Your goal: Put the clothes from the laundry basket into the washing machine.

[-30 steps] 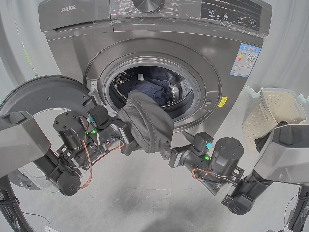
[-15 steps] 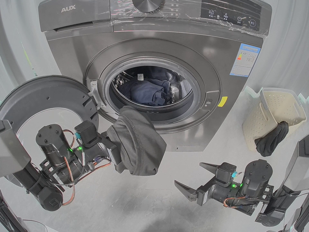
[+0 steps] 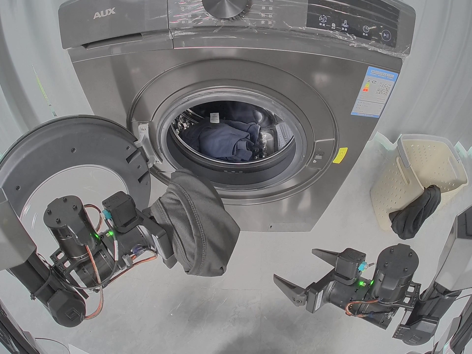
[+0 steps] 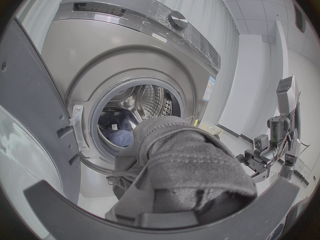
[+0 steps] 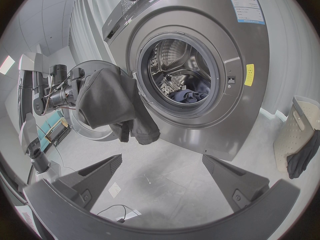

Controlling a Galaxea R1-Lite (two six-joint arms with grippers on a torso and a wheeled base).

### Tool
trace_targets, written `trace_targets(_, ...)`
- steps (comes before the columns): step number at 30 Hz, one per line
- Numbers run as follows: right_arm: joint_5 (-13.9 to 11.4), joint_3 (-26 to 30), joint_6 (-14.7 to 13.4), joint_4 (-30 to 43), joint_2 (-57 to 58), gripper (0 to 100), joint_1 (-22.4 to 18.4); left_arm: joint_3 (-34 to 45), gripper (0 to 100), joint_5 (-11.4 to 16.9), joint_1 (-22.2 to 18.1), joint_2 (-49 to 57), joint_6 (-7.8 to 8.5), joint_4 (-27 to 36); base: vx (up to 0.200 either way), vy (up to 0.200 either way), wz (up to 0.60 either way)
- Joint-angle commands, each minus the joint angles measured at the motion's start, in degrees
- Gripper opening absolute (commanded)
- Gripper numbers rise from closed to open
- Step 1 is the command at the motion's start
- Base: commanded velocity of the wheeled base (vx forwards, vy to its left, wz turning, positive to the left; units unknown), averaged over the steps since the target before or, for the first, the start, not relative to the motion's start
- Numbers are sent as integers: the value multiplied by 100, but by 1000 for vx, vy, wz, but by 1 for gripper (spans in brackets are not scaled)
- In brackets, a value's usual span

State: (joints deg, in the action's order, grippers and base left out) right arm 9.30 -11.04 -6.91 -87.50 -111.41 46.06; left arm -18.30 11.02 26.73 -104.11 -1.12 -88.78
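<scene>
A grey garment (image 3: 196, 227) is draped over my left gripper (image 3: 169, 239) and hides its fingers. It hangs below and in front of the washing machine's (image 3: 236, 70) open drum, just outside the opening. Navy clothes (image 3: 223, 141) lie inside the drum. The grey garment (image 4: 186, 160) covers the gripper in the left wrist view too. My right gripper (image 3: 296, 266) is open and holds nothing, low over the floor to the right of the garment. Its fingers (image 5: 100, 172) stand wide apart. A dark garment (image 3: 415, 212) hangs out of the cream laundry basket (image 3: 427, 165).
The round machine door (image 3: 64, 148) stands swung open on the left, just behind my left arm. The basket stands upright on the floor at the right, near my right arm. Bare grey floor (image 3: 236, 301) lies between the grippers.
My left gripper has drawn back down and left from the drum mouth with the grey garment. The right gripper has left the garment's lower edge, moved away to the right, and now shows open.
</scene>
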Motion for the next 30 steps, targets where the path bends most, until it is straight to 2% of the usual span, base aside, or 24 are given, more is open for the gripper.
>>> trace_targets(1, 1, -3, -3, -3, -30, 100, 44, -25, 0, -3, 16, -110, 15, -7, 200, 0, 0)
trace_targets(17, -16, 129, -38, 23, -39, 100, 167, -165, 0, -12, 104, -338, 7, -7, 200, 0, 0)
trace_targets(21, -42, 454, -47, 5, 5, 100, 413, -157, 0, -30, 192, -417, 15, -7, 0, 0, 0)
trace_targets(24, -69, 867, -38, -3, 84, 100, 747, -130, 0, -223, 429, -479, -11, -16, 0, 0, 0)
trace_targets(27, -60, 937, -47, -3, 128, 100, 923, -332, 0, -566, 666, -655, -90, -16, 0, 0, 0)
trace_targets(30, -60, 920, -47, -12, 163, 100, 958, -587, 0, -583, 798, -945, -195, -16, 0, 0, 0)
